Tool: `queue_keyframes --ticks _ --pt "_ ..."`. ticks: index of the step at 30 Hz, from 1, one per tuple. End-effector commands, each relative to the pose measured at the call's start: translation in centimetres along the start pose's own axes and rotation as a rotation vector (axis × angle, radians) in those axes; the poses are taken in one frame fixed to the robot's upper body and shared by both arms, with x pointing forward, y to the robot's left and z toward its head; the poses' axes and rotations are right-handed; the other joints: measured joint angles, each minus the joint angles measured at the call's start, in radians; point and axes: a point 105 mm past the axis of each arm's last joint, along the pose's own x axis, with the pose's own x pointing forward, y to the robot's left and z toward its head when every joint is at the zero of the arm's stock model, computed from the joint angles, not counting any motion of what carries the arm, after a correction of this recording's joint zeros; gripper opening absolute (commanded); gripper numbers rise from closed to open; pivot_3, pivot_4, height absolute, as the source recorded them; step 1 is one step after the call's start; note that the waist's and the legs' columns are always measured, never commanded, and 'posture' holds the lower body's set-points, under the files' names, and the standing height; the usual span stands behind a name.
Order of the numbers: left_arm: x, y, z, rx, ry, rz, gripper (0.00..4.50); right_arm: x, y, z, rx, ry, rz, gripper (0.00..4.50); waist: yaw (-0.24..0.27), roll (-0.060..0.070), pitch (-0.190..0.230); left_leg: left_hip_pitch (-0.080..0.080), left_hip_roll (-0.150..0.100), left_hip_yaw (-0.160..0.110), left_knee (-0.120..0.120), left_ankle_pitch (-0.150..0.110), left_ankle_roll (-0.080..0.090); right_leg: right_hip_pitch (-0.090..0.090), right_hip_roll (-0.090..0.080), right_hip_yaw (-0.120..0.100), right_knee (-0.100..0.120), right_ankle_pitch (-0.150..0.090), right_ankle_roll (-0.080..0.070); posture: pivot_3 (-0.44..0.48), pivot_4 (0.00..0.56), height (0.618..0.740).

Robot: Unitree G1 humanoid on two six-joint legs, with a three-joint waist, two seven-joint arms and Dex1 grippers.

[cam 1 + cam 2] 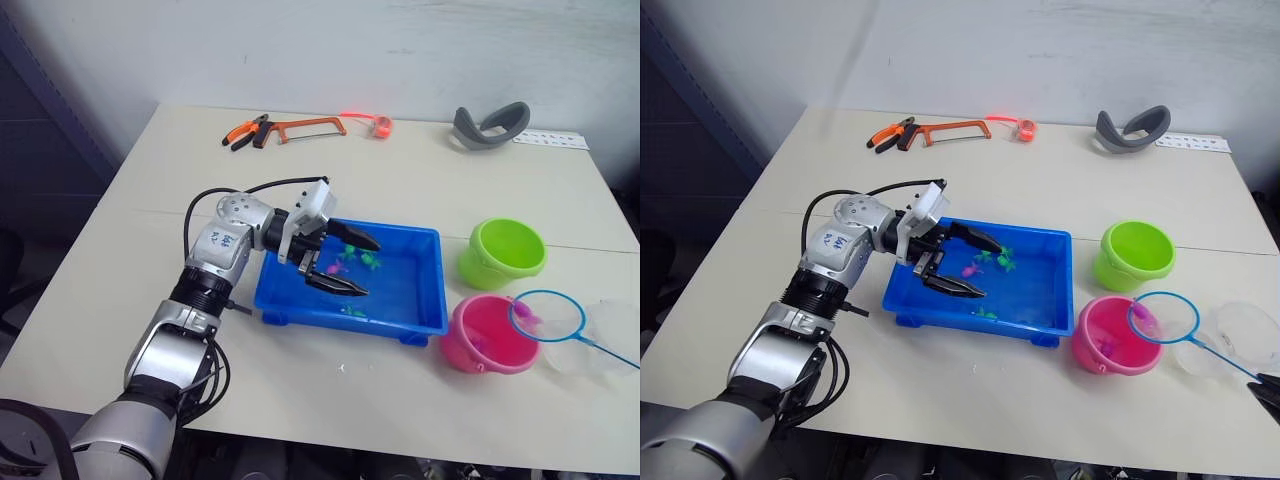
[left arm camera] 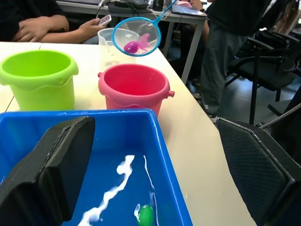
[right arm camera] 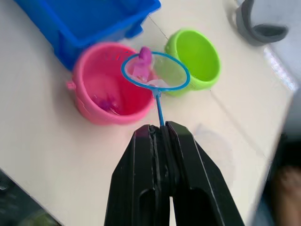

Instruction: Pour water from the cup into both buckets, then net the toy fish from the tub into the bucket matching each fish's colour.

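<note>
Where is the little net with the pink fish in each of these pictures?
Left eye: net at the right, over the pink bucket's far-right rim.
Right eye: net likewise by the pink bucket.
Left wrist: net above the pink bucket, before the cup.
Right wrist: net beyond the right gripper.
Shared landmark: the pink bucket.

Lying on the pale table (image 1: 400, 190): tub (image 1: 420, 322) under the left gripper (image 1: 345, 265), green bucket (image 1: 503, 254), pink bucket (image 1: 487, 336) and cup (image 1: 600, 340) beyond it; hacksaw (image 1: 300, 128), pliers (image 1: 243, 132), grey band (image 1: 490, 126) farther off.
</note>
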Motion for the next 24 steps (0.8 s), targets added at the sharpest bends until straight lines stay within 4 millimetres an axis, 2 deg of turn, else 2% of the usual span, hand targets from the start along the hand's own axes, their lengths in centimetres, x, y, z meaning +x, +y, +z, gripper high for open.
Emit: queue_keyframes --ticks 1,4,8,12,14,16,18,21,24 --pt "0.1 0.1 0.6 0.038 0.004 -0.017 4.48 0.1 0.1 -0.4 -0.261 0.04 0.003 0.0 -0.003 0.0 0.0 0.0 0.0 0.0 0.0 0.0 0.0 0.0 0.0 0.0 0.0 0.0 0.0 0.0 0.15 0.74" --pt "0.1 0.2 0.6 0.042 0.006 -0.016 4.48 0.7 0.3 -0.4 -0.56 0.054 0.034 0.0 -0.01 0.0 0.0 0.0 0.0 0.0 0.0 0.0 -0.001 0.0 0.0 0.0 0.0 0.0 0.0 0.0 0.15 0.74" --pt "0.0 0.3 0.6 0.045 0.009 -0.006 4.48 1.3 0.5 -0.9 -0.805 0.055 0.057 0.0 -0.012 0.0 0.0 0.001 0.0 0.0 0.0 0.001 -0.001 0.0 0.0 0.0 0.0 0.0 0.0 0.0 0.15 0.74" --pt "-0.3 0.4 0.7 0.046 0.012 0.008 4.48 2.0 0.0 0.3 -1.077 -0.016 -0.009 0.0 -0.015 0.0 0.0 0.002 0.0 0.001 0.0 0.001 -0.001 0.0 0.0 0.0 0.0 0.0 0.0 0.0 0.15 0.74" --pt "-0.4 0.4 0.7 0.045 0.014 0.013 4.48 2.2 0.0 0.1 -1.136 -0.02 0.006 0.0 -0.013 0.0 0.0 0.002 0.0 0.0 0.0 0.001 -0.002 0.001 0.0 0.0 0.0 0.0 0.0 0.0 0.15 0.74" --pt "-0.5 0.5 0.6 0.044 0.016 0.02 4.48 2.2 -0.2 -0.4 -1.115 -0.012 0.0 0.0 -0.013 0.0 0.0 0.002 0.001 0.0 0.0 0.001 -0.002 0.001 0.0 0.0 0.0 0.0 0.0 0.0 0.15 0.74" --pt "-0.8 0.6 0.4 0.038 0.023 0.034 4.48 2.2 -0.7 -0.4 -1.006 -0.029 -0.041 0.0 -0.011 0.0 0.0 0.002 0.001 0.0 0.0 0.001 -0.002 0.001 0.0 0.0 0.001 0.0 0.0 0.0 0.15 0.74" --pt "-1.3 0.7 -0.2 0.032 0.047 0.057 4.48 2.4 -0.8 0.9 -0.815 -0.124 -0.05 0.0 -0.013 0.0 0.0 0.002 0.001 0.0 0.0 0.001 -0.002 0.002 0.0 -0.001 0.002 0.0 0.0 0.0 0.15 0.74" --pt "-2.2 0.7 -0.8 0.007 0.063 0.091 4.48 3.4 -1.7 3.1 -0.482 -0.236 -0.07 0.0 -0.019 0.0 0.0 0.004 0.001 0.0 0.0 0.001 -0.002 0.003 0.0 -0.001 0.002 0.0 0.0 0.0 0.15 0.74"
